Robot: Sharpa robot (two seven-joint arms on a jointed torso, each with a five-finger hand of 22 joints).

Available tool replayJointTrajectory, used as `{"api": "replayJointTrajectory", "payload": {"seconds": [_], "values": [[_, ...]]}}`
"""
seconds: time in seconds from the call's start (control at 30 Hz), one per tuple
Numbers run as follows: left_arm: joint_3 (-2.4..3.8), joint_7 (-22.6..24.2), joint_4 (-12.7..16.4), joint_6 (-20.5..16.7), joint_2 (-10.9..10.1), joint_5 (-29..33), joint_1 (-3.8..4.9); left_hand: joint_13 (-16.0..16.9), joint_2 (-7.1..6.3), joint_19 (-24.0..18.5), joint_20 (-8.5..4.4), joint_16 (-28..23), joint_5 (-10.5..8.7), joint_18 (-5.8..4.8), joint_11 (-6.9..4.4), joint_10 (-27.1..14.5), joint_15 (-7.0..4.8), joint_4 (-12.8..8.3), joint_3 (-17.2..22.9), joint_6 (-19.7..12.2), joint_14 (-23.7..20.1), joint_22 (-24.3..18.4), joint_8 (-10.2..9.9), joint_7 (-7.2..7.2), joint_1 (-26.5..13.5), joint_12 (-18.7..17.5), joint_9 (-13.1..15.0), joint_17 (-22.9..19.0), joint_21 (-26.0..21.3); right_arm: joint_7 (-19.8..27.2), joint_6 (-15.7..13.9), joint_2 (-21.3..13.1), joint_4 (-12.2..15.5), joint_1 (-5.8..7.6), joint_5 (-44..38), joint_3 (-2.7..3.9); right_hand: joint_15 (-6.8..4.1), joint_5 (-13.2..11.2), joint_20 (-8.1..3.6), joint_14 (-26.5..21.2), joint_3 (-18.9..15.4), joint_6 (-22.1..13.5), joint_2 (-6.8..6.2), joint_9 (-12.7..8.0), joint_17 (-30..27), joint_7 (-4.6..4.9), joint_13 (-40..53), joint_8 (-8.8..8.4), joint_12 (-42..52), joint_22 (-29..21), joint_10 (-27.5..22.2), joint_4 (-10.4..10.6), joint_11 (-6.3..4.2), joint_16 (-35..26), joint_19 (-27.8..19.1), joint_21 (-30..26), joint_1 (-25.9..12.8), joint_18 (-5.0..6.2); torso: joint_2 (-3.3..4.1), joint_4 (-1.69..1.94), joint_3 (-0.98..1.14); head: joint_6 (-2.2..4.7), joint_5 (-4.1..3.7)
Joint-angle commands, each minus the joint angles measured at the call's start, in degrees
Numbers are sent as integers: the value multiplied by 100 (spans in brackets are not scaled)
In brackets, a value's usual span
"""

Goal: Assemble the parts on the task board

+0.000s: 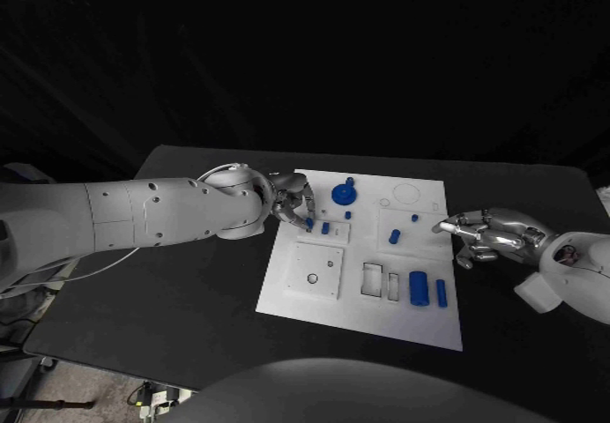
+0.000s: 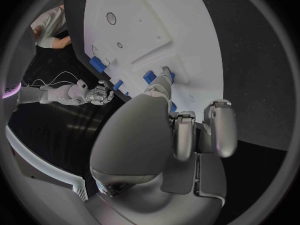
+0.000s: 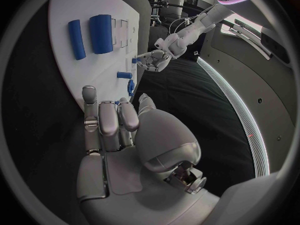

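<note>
Near edge of the task board (image 1: 362, 322): two long blue parts, a thick one (image 1: 419, 287) and a thin one (image 1: 441, 293), lie side by side next to two empty rectangular slots. Mid board: right hand (image 1: 494, 235) hovers at the board's right edge, fingers loosely apart, grasping nothing; one short part (image 1: 394, 235) lies near it. Left hand (image 1: 291, 201) is at the left edge, fingertips on one small part (image 1: 318, 226); cannot tell if it is pinched. Judgement: seat that part squarely, press straight down. Far: one round knobbed part (image 1: 345, 192), two tiny ones.
</note>
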Motion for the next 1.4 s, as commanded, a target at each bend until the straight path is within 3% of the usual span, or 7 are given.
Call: {"api": "replayJointTrajectory", "payload": {"seconds": [0.03, 0.3, 0.77, 1.4], "values": [[2, 117, 39, 36, -7, -132, -3, 1509, -61, 16, -9, 14, -38, 113, 1, 596, -11, -15, -35, -12, 602, 1183, -38, -1, 21, 13, -9, 1509, -37, 63, 68, 1, 3, -7, -4, -1, -5, 33, 12, -26, 19, 40, -17, -5, 11, 16, -6, -32, -16, 276, -28, 2, -7, -6, -25, -12, 50, 37, 1, 0, 0, 1, 6], [2, 314, 81, -167, -22, -460, -43, 1509, -46, 25, -12, 14, -18, 110, 2, 596, -16, -21, 71, 311, 602, 1190, 104, -28, 149, 13, 39, 1509, -21, 70, 64, 0, 1, -10, -4, -1, -5, 41, 11, -28, 24, 42, -24, -8, 9, 15, -7, -34, -16, 275, -29, -9, -8, -6, -28, -15, 61, 37, 2, 0, -1, 1, 6], [2, 635, 130, -819, -66, -739, -155, 1509, -54, 46, -12, 14, 12, 103, 1, 596, -18, 10, 107, 376, 602, 1200, 139, -29, 139, 13, 49, 1509, 11, 62, 67, 3, -28, -13, -4, -1, -5, 42, 11, -29, 24, 42, -26, -9, 8, 16, -8, -34, -16, 274, -30, -10, -8, -6, -30, -18, 61, 38, -1, 0, -1, 1, 11], [2, 495, 83, -672, -51, -751, -171, 1500, -116, 30, -21, 14, -35, 111, -16, 589, -30, 37, 139, 188, 602, 1188, 6, -17, 59, 4, -13, 1509, -25, 52, 81, 20, -39, -18, -5, -1, -5, 42, 11, -29, 24, 42, -26, -9, 8, 16, -8, -34, -16, 274, -30, -10, -8, -6, -30, -18, 61, 38, -1, -3, 0, 1, 17]]}}
